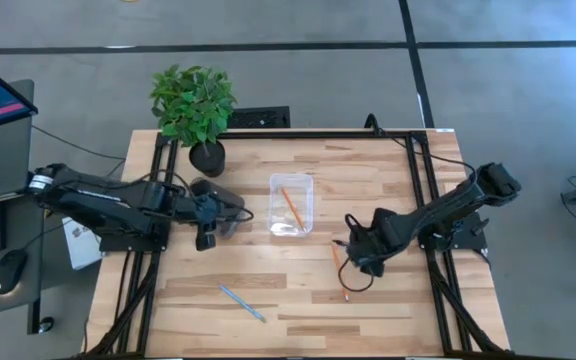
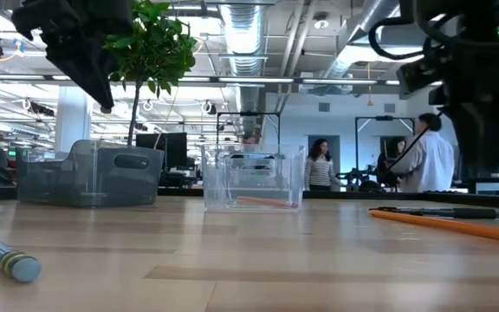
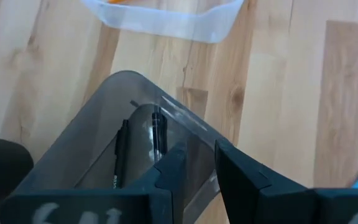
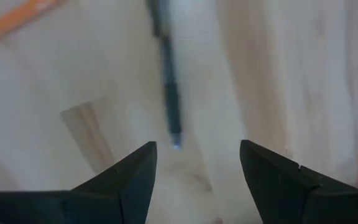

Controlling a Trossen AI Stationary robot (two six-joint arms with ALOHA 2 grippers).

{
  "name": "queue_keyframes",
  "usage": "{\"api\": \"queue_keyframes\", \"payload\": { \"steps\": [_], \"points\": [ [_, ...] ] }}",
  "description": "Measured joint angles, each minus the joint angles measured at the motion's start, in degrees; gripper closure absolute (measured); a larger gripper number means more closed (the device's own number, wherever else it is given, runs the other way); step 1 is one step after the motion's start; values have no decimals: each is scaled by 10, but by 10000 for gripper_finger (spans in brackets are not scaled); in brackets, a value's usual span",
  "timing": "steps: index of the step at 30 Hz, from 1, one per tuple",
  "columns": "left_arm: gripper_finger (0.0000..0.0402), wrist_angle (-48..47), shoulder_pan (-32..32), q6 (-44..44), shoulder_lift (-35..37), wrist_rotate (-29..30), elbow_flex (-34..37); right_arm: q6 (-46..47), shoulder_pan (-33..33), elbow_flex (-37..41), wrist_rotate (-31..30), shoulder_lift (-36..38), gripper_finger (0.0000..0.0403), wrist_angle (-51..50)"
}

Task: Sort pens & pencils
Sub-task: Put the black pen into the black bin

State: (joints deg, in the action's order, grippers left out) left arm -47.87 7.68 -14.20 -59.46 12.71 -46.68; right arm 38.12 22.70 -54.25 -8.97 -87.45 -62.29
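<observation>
My left gripper (image 1: pixel 208 232) hangs over the grey tray (image 1: pixel 230 208), open by a narrow gap (image 3: pixel 201 165) and empty. Two black pens (image 3: pixel 120 155) (image 3: pixel 159 130) show inside that tray. My right gripper (image 1: pixel 360 262) is open (image 4: pixel 197 155) just above the table. A third black pen (image 4: pixel 169 87) lies flat on the wood ahead of its fingers, untouched. An orange pencil (image 1: pixel 336 262) lies beside that pen. Another orange pencil (image 1: pixel 290 206) lies in the clear tray (image 1: pixel 308 190). A light blue pencil (image 1: pixel 241 302) lies on the table near the front.
A potted plant (image 1: pixel 196 110) stands at the table's far left, behind the grey tray. Wood lies between the trays and the front edge. People stand in the room beyond the table (image 2: pixel 319 165).
</observation>
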Motion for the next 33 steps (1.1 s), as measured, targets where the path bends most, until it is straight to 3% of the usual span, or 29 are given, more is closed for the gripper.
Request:
{"api": "queue_keyframes", "payload": {
  "steps": [12,27,33],
  "points": [
    [326,75,0,123,-43,-24,0,-78,-12,29,-1,-34,148,59],
    [326,75,0,115,-33,-49,0,-121,-49,88,65,-62,148,156],
    [326,73,0,115,-33,-49,0,-133,-79,90,121,-62,154,167]
  ]
}}
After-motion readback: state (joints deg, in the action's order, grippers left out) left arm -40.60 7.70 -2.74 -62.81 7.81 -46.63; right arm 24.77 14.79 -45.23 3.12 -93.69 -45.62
